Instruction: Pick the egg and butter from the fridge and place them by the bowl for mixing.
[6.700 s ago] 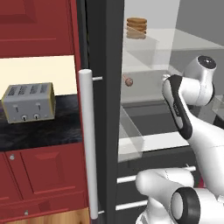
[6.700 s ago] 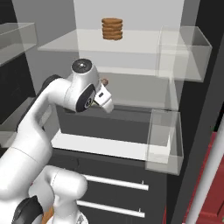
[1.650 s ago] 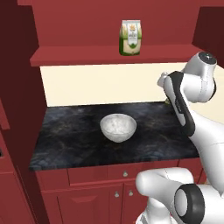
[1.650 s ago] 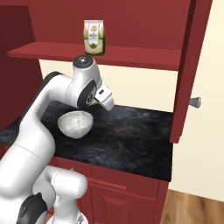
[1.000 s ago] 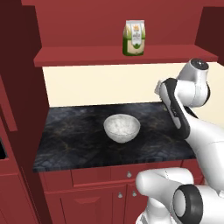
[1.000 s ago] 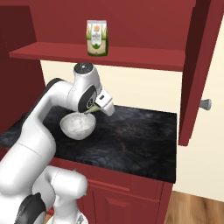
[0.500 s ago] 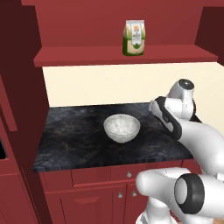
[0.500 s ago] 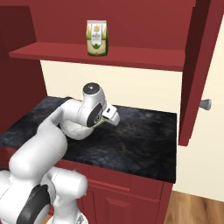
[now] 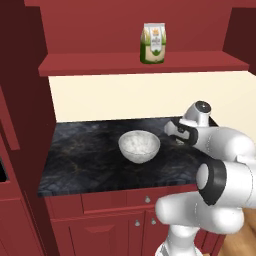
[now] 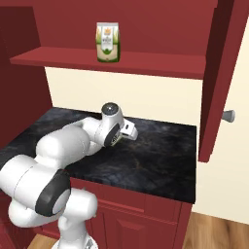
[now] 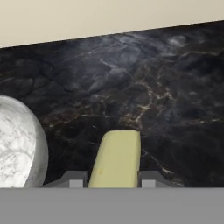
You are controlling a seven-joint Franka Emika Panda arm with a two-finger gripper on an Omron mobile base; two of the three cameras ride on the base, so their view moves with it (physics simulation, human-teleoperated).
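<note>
Here, one dark marble counter [image 9: 90,160] is seen, and on it one white bowl [image 9: 139,146] is set near its middle; in the hand view the bowl [image 11: 17,144] is cut by the edge at about nine o'clock. On the red shelf [image 9: 100,64] above, at twelve o'clock from the bowl, one green-and-white carton [image 9: 153,43] is stood upright.

One pale yellow butter stick [image 11: 116,159] is held lengthwise between the two fingers of the gripper [image 11: 113,179], which are closed against its long sides; the stick is carried just above the counter, at roughly three o'clock from the bowl. In the left base view the gripper [image 9: 176,135] is lowered close to the stone beside the bowl.

The butter is judged light but soft and somewhat greasy, so a firm squeeze could dent it or let it slide; the flat long sides, near mid-length, are judged the best place to be gripped. The bowl is judged stiff and breakable.
</note>
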